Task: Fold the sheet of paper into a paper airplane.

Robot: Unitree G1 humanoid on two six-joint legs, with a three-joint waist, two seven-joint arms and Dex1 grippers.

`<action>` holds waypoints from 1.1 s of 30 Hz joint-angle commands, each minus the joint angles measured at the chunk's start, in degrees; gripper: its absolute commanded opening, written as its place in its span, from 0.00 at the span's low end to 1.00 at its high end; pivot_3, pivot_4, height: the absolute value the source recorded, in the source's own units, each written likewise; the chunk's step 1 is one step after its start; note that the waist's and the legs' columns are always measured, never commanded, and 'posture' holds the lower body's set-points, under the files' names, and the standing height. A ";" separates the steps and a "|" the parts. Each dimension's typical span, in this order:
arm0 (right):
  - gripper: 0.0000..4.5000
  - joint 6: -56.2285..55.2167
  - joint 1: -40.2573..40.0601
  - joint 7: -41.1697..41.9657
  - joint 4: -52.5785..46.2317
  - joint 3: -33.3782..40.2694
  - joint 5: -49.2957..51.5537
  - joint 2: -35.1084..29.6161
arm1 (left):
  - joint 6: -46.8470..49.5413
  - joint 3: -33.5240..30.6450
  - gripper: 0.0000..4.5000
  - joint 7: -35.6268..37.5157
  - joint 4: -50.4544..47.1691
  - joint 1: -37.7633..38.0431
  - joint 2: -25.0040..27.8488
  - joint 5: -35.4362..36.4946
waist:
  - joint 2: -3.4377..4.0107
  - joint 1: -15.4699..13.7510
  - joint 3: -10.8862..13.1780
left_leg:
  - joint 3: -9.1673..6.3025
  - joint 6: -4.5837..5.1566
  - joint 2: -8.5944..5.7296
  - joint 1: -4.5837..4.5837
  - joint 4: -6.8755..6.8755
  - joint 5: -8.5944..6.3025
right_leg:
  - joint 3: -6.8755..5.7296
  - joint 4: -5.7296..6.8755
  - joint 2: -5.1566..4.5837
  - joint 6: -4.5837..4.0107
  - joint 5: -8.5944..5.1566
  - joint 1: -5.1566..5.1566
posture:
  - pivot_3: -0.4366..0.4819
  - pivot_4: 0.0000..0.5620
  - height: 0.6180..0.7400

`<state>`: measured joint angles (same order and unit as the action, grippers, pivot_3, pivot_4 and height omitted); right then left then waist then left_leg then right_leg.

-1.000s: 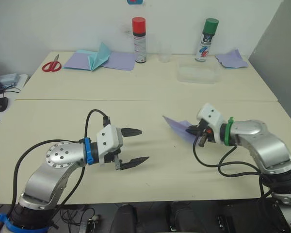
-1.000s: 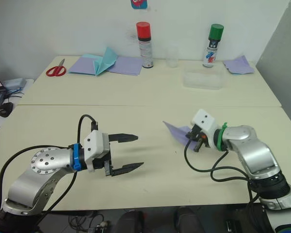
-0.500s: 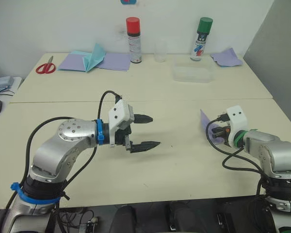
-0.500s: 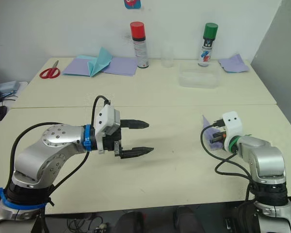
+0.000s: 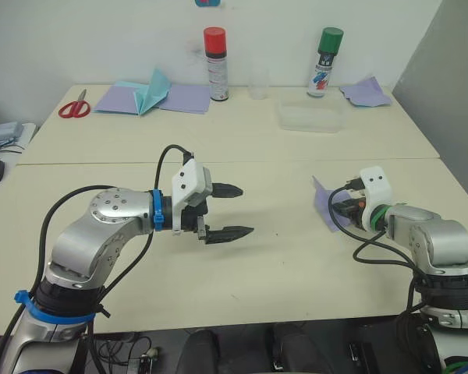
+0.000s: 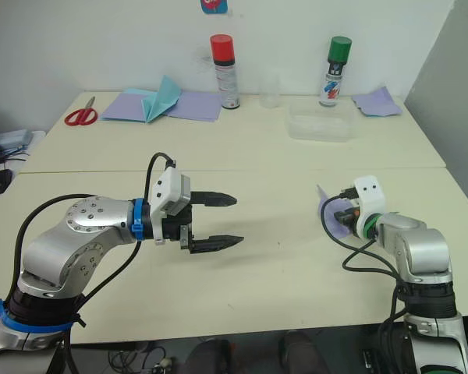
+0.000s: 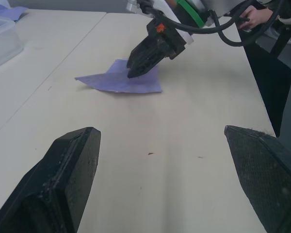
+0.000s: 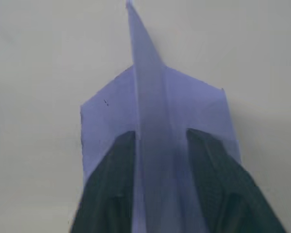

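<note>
Both head cameras look forward and down over the table [image 5: 242, 148] from above the arms. The left wrist camera looks low across the tabletop toward the right gripper [image 7: 136, 65]. The right wrist camera sits very close to the paper airplane [image 8: 155, 121], which the head views share.

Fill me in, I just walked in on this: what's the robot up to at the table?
It is folding a paper airplane. The right gripper is opening around the paper airplane, a folded lavender shape with its point facing away from the arm, at the table surface. The left gripper hangs open over the middle of the table, holding nothing. More paper, scissors and spray cans sit along the far edge.
</note>
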<state>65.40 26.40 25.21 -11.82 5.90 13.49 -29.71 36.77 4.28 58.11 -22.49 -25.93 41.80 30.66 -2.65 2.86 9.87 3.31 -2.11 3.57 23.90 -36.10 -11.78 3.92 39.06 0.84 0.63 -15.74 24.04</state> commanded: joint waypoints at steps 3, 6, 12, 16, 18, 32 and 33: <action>0.88 -4.39 0.33 2.46 -6.29 -0.53 1.06 -3.56 | -3.44 -1.65 1.00 0.53 0.15 1.29 1.47 -1.60 | 0.00 -0.01 0.00 | 0.01 0.00 0.00 0.00 0.00 0.00 | -0.01 0.00 0.00 0.00 0.00 0.00 | 0.48 0.27 1.00; 0.99 -6.21 0.43 7.85 -9.57 -0.55 3.73 -7.77 | -5.97 -4.20 1.00 3.04 3.58 2.33 4.35 -2.13 | 0.02 0.00 0.01 | 0.01 0.00 0.01 -0.01 0.01 0.00 | -0.02 0.01 0.00 0.00 0.00 0.02 | 0.48 0.27 1.00; 0.99 -38.69 -13.11 38.15 -7.99 2.74 5.00 -26.71 | -13.31 -11.77 1.00 7.89 15.30 4.42 11.96 -4.10 | 0.05 -0.49 0.04 | 0.03 0.02 0.01 0.00 0.05 -0.02 | -0.23 -0.12 -0.02 -0.13 -0.09 -0.04 | 0.48 0.27 1.00; 0.99 -44.89 -19.31 50.43 -0.18 12.07 11.53 -31.02 | -18.52 -15.49 1.00 8.43 21.15 8.60 14.33 -6.79 | 0.06 -0.99 0.04 | 0.10 0.03 0.00 0.00 0.02 -0.02 | -0.21 -0.12 -0.08 -0.13 -0.08 -0.05 | 0.48 0.27 1.00; 0.99 -44.95 -18.81 51.27 4.07 14.53 11.97 -32.64 | -21.89 -16.59 1.00 8.58 22.78 11.72 15.72 -9.09 | 0.08 -0.72 0.06 | 0.09 0.03 0.02 -0.07 0.00 -0.02 | -0.13 -0.06 -0.12 -0.08 -0.05 -0.05 | 0.48 0.27 1.00; 0.99 -46.64 -14.52 49.07 14.12 14.82 11.00 -34.23 | -19.18 -23.64 1.00 5.60 19.41 16.85 17.67 -8.33 | 0.25 -0.81 0.02 | 0.17 0.08 0.09 -0.10 -0.03 0.04 | -0.05 -0.01 -0.17 -0.08 0.08 0.00 | 0.48 0.27 1.00; 0.99 -46.58 -14.17 48.98 14.28 14.62 11.02 -34.09 | -19.06 -23.79 1.00 5.60 19.12 17.38 17.86 -8.52 | 0.25 -0.81 0.02 | 0.16 0.08 0.08 -0.10 -0.02 0.04 | -0.06 -0.02 -0.16 -0.08 0.07 0.00 | 0.48 0.27 1.00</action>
